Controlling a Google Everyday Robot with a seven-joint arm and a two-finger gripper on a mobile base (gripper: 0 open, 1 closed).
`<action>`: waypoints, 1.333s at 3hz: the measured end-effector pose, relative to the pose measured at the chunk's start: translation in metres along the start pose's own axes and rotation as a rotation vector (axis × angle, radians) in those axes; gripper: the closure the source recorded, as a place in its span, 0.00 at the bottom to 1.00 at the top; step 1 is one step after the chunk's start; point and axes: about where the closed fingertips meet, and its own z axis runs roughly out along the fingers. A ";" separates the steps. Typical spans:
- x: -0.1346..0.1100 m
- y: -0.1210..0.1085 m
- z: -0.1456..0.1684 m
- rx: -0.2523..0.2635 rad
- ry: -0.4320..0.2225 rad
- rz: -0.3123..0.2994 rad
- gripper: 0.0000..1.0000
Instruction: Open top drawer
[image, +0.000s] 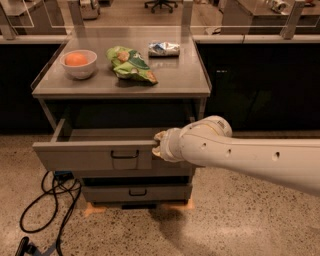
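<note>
Hand (158, 145) half-hidden at top drawer (85, 158) edge

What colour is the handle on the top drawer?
Black handle on the grey top drawer, camera view. The gripper is at its top edge.
</note>
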 end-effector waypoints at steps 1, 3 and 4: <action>-0.001 0.000 -0.006 0.014 -0.003 -0.001 1.00; -0.001 0.001 -0.015 0.029 -0.005 -0.002 1.00; 0.006 0.013 -0.018 0.027 -0.006 -0.002 1.00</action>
